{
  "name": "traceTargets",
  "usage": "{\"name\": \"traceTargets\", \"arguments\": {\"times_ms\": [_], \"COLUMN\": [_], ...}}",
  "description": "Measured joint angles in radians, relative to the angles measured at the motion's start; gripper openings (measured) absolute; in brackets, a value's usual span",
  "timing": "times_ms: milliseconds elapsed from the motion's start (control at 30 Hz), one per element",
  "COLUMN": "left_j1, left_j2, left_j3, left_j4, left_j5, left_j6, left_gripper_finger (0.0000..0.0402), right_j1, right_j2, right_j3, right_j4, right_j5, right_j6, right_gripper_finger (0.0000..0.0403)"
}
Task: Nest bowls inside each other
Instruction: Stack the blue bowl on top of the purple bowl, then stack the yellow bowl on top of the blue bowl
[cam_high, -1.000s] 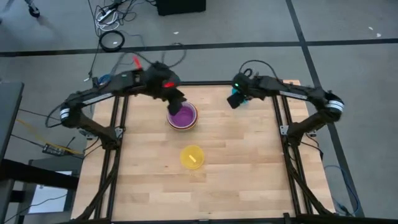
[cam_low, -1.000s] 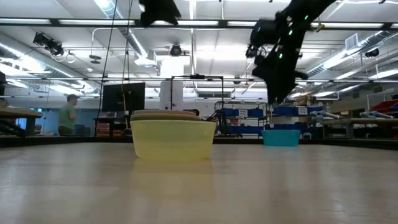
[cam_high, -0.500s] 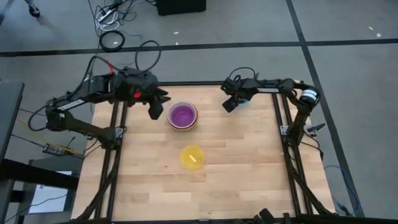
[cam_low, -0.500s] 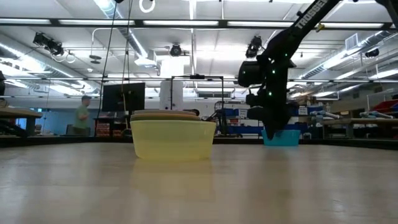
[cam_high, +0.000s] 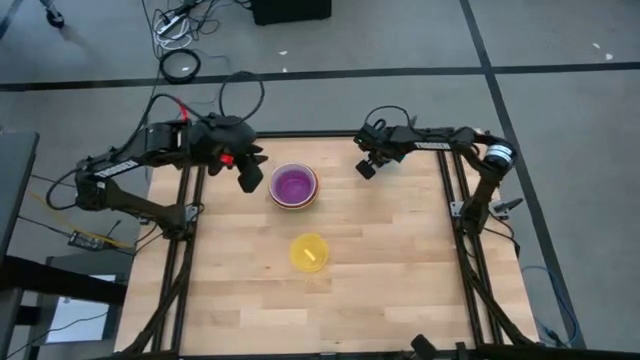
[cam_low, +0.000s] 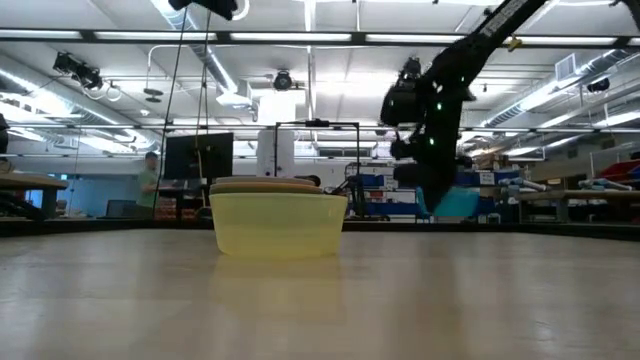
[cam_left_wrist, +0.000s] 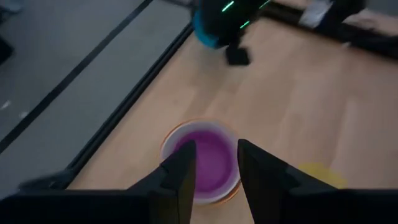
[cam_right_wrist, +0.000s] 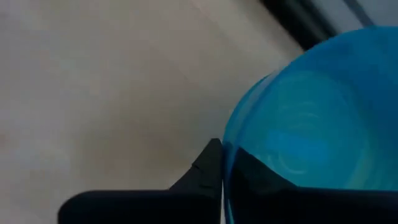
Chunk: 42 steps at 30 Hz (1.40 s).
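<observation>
A purple bowl (cam_high: 293, 185) sits nested in a stack of larger bowls with a white and orange rim (cam_left_wrist: 166, 138), at the table's far middle. A yellow bowl (cam_high: 309, 252) stands alone at the table's centre, nearest the camera in the low view (cam_low: 278, 223). A blue bowl (cam_low: 458, 204) at the far right is tilted, with my right gripper (cam_high: 368, 167) shut on it. My left gripper (cam_high: 250, 178) hangs open just left of the stack; the purple bowl (cam_left_wrist: 206, 163) shows beyond its fingers. My right gripper has the blue bowl's rim (cam_right_wrist: 227, 134) between its two fingers, one finger inside the bowl and one outside. The fingers come slanting down from above. The bowl is tilted in the hold; whether its low side still rests on the table I cannot tell.
Black frame rails (cam_high: 188, 200) run along the table's left and right sides. Bare wood (cam_high: 380, 270) lies between the yellow bowl and the right rail. A person (cam_low: 150, 185) moves in the room far behind the table.
My left gripper has drawn away from above the stack toward the table's left edge and risen. My right gripper has come down onto the blue bowl and taken hold of it. The bowl stood level before and is now tipped.
</observation>
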Motion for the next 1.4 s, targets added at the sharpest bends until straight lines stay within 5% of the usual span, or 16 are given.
{"name": "traceTargets", "arguments": {"times_ms": [233,500,900,1267,1400], "left_j1": [0.000,0.000,0.000,0.000,0.000], "left_j2": [-0.036,-0.062,-0.072,-0.072,-0.072], "left_j3": [0.000,0.000,-0.005,-0.005,-0.005], "left_j4": [-0.073,-0.073,-0.087,-0.092,-0.105], "left_j5": [-0.063,-0.064,-0.062,-0.060,-0.060], "left_j6": [-0.041,-0.047,-0.055,-0.055,-0.057], "left_gripper_finger": [0.0127,0.0127,0.0127,0.0127,0.0127], "right_j1": [0.234,0.481,0.476,0.477,0.497], "right_j2": [-0.076,0.077,0.405,0.352,0.308], "right_j3": [0.140,0.416,0.757,0.772,0.772], "right_j4": [0.140,0.283,0.002,-0.047,-0.208], "right_j5": [-0.144,-0.141,-0.149,-0.181,-0.187], "right_j6": [-0.005,-0.086,-0.101,-0.068,-0.014], "right_gripper_finger": [0.0001,0.0000,0.0007,0.0127,0.0148]}}
